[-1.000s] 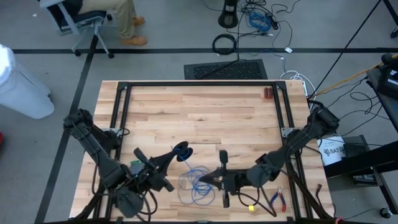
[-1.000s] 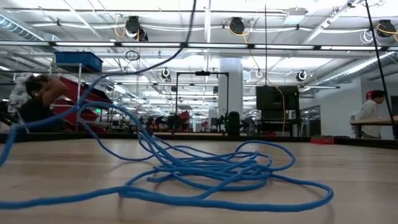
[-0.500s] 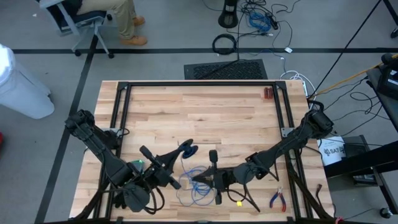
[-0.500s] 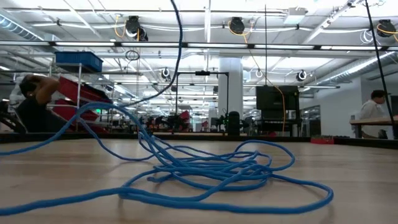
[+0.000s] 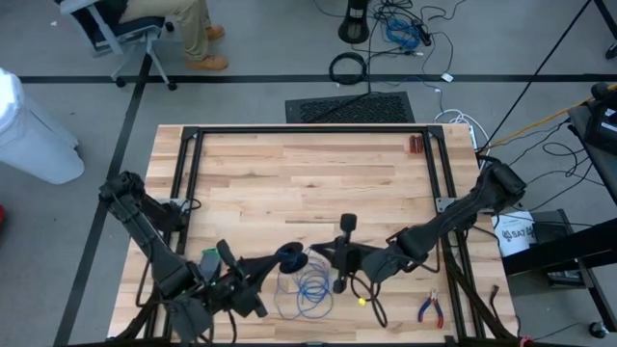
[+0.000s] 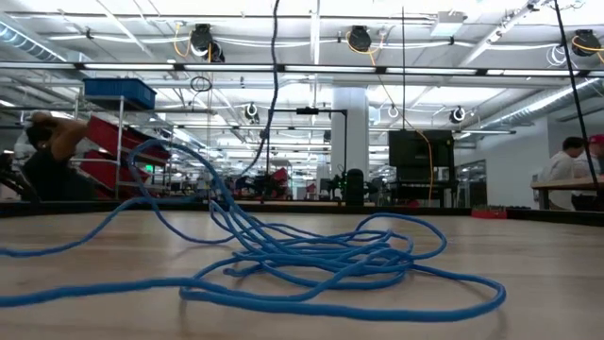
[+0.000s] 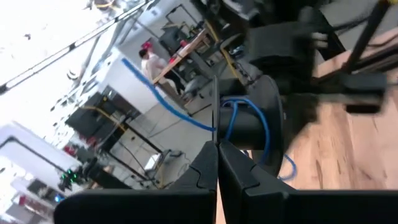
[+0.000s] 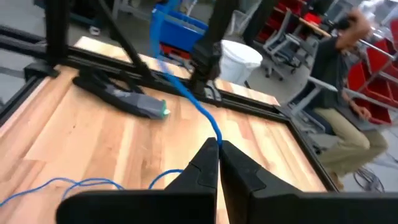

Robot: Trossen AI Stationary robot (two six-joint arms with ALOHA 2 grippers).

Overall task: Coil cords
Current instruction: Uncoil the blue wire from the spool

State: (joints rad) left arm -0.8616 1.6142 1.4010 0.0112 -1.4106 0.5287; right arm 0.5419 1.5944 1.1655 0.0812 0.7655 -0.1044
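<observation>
High view slanting down, low view level at tabletop, both sharing the blue cord (image 5: 310,285)

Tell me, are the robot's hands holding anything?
Yes. The right tool pinches the blue cord along its length. The left tool is shut against a black spool wrapped with cord.

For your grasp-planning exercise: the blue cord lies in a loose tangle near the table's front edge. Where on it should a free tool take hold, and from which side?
Judging by the pictures, grip the blue cord at an outer loop of the tangle, coming straight down from above. There a single strand arches clear of the wooden table, so fingers can close around it; the middle is a stack of crossing strands. One tool already pinches the cord: the right tool.
</observation>
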